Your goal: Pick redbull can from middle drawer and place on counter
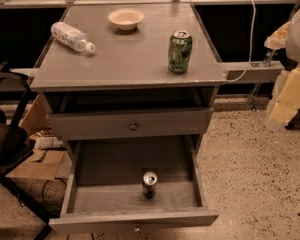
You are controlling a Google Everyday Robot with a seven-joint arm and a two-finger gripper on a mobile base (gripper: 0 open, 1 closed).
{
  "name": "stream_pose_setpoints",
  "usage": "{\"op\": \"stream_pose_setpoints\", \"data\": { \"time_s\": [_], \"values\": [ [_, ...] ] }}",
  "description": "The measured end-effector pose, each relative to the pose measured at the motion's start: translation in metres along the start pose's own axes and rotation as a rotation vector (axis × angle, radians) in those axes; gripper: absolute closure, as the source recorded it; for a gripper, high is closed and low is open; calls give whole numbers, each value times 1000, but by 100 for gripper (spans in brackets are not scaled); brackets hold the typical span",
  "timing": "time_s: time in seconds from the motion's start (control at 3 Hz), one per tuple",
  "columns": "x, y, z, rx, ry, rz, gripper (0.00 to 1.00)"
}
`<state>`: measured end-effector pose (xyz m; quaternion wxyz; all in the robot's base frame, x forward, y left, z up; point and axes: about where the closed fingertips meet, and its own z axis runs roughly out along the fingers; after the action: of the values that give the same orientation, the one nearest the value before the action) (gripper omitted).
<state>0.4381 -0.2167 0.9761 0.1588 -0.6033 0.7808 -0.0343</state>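
Observation:
The redbull can (149, 184) stands upright on the floor of the open middle drawer (90, 194), near its front and centre, with its silver pull-tab top showing. The counter (125, 54) is the grey top of the cabinet above. My gripper (286, 100) is a pale, blurred shape at the right edge of the view. It is beside the cabinet above counter height, far from the can and holding nothing that I can see.
On the counter stand a green patterned can (180, 51) at the right, a pale bowl (126, 19) at the back and a plastic bottle (72, 36) lying at the left. The shallower knobbed drawer (133, 126) above is slightly open. A dark chair (5, 134) stands left.

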Motion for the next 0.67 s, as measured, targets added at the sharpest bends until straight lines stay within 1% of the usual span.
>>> {"op": "stream_pose_setpoints", "data": {
  "time_s": [0.33,0.67],
  "values": [
    [0,0,3,-2,-9,2,0],
    [-5,5,41,-29,-115,21,0]
  ]
}}
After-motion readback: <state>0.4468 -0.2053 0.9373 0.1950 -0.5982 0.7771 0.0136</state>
